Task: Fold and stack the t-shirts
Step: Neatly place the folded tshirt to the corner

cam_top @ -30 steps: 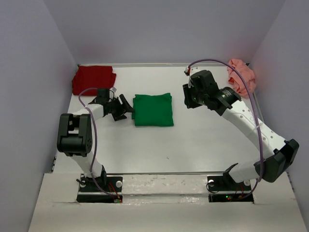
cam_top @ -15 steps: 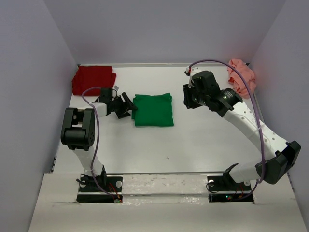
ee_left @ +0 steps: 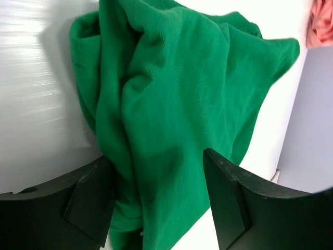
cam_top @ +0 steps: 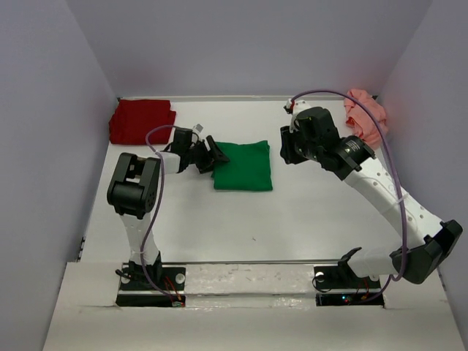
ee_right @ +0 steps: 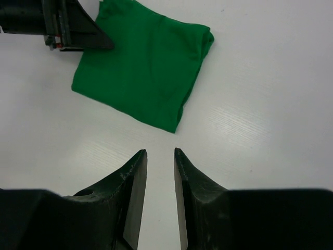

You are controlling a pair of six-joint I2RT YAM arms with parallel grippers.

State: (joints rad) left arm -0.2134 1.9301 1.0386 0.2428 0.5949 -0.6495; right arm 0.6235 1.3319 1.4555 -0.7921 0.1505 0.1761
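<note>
Left fingers (ee_left: 156,208) straddle green t-shirt (ee_left: 177,104) — bunched edge between.

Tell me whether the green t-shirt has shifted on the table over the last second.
Yes. The green t-shirt has slid right, away from the dark red t-shirt at the far-left corner, with the left tool at its left edge.

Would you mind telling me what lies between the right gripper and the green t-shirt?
Nothing: in the right wrist view, only bare white table separates the right gripper from the green t-shirt.
</note>
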